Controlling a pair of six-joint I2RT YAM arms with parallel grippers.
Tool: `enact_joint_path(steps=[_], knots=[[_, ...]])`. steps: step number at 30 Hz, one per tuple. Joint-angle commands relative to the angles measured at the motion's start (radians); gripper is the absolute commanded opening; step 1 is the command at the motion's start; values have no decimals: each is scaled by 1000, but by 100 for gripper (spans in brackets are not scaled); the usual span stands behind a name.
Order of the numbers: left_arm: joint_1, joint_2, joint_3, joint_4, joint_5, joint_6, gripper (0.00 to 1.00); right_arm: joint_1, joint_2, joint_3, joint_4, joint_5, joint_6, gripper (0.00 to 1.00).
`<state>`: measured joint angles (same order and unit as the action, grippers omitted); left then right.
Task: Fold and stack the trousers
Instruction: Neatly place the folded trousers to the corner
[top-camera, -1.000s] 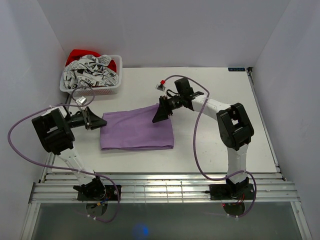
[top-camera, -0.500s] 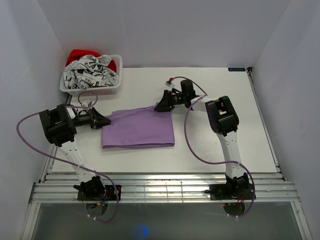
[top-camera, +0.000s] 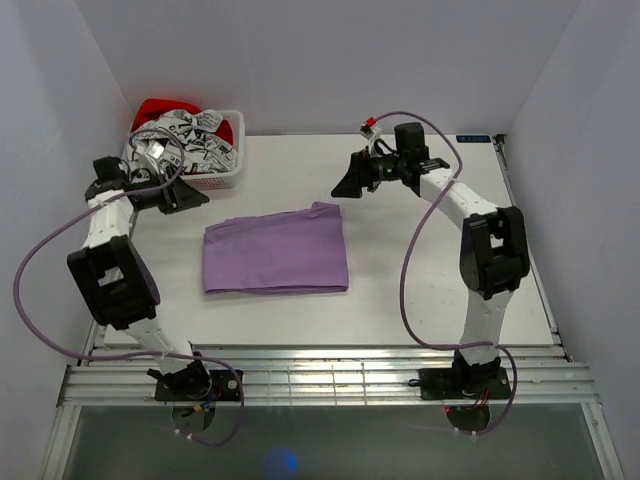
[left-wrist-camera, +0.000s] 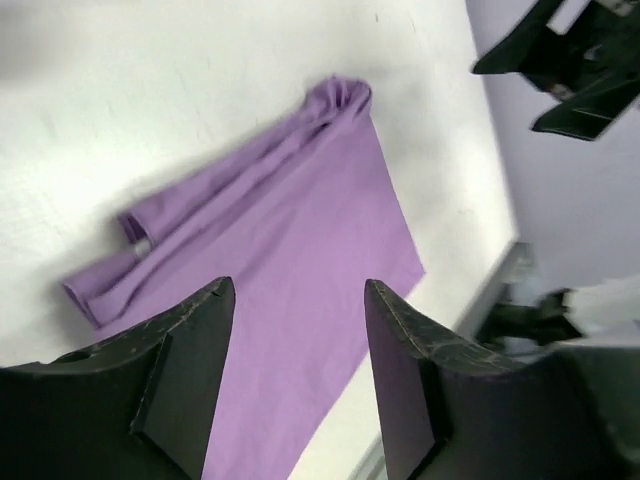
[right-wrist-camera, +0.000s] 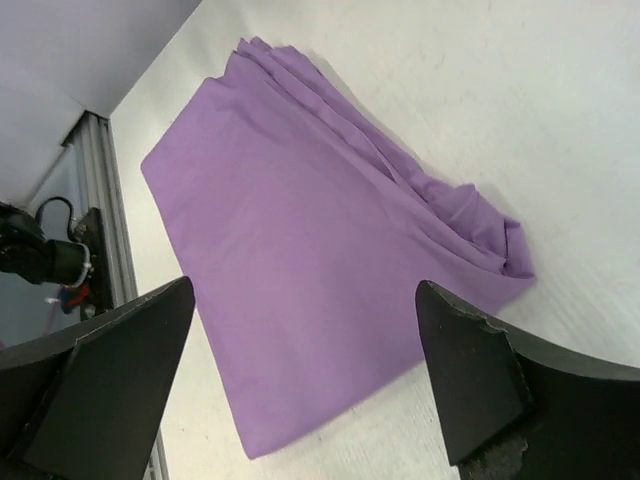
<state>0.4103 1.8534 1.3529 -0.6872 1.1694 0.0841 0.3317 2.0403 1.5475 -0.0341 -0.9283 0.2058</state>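
Left gripper (left-wrist-camera: 295, 330): jaws parted, nothing between the fingers; it hangs over the far left of the table (top-camera: 430, 280), just near of the basket (top-camera: 232, 170), apart from the cloth.
Right gripper (right-wrist-camera: 300, 330): jaws spread wide, empty; it hangs over the far middle of the table, well clear of the cloth.

Change over the last second: both grippers were raised at the far edge of the trousers (top-camera: 275, 255), the left at the far left corner, the right at the far right corner; both have since let go and drawn back, the left towards the basket, the right towards the far wall; the cloth has settled flat.

Position of the trousers: folded into a compact lilac rectangle in the middle of the table, slightly left of centre; layered edges run along the far side; the far right corner is slightly bunched, as both wrist views show.

Consequence for the task: this fold appears complete and released; judged remaining work is a check of the bunched corner, possibly one more fold, then placement on a stack; no stack is visible on the table.

The basket holds other printed and red cloth.
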Motion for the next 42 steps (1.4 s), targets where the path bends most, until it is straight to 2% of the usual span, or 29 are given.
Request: enact_joint_path(steps=[1,2,5,6,8,9,11,14,17,21,29,32,35,36,37,38,41,42], knots=[[-5,-252,97,-74,-144,132,66,20,-181,72,-356,77,-413,96],[-5,-332,103,-71,-187,137,77,39,-205,77,-416,107,-483,93],[-2,-445,95,-45,-339,103,97,88,-310,39,-554,268,-687,90],[-2,-501,88,-35,-371,82,98,146,-340,11,-556,378,-718,90],[-1,-533,100,-58,-439,27,98,219,-426,-79,-529,497,-773,90],[1,-537,135,-80,-460,4,98,296,-446,-104,-520,593,-781,90],[11,-522,182,-162,-485,-56,98,395,-491,-165,-472,649,-775,90],[44,-500,238,-235,-424,-110,98,504,-490,-199,-418,692,-763,90],[51,-500,236,-256,-352,-118,98,573,-419,-176,-392,691,-764,90],[51,-499,198,-261,-347,-127,98,687,-267,-65,-357,752,-767,90],[55,-447,132,-261,-286,-129,98,788,38,141,-329,821,-723,91],[56,-433,172,-316,-301,-54,98,808,125,158,-281,896,-721,93],[70,-425,225,-377,-336,15,98,807,199,163,-274,1017,-715,100],[74,-428,227,-393,-346,25,98,803,204,145,-267,1060,-729,93],[79,-437,220,-396,-347,29,98,794,190,117,-253,1062,-730,90],[90,-445,210,-397,-346,32,98,765,172,36,-236,1051,-721,81],[97,-467,204,-414,-341,51,98,672,72,-141,-164,1024,-671,64],[97,-468,210,-428,-347,75,98,646,45,-183,-156,1001,-663,61]])
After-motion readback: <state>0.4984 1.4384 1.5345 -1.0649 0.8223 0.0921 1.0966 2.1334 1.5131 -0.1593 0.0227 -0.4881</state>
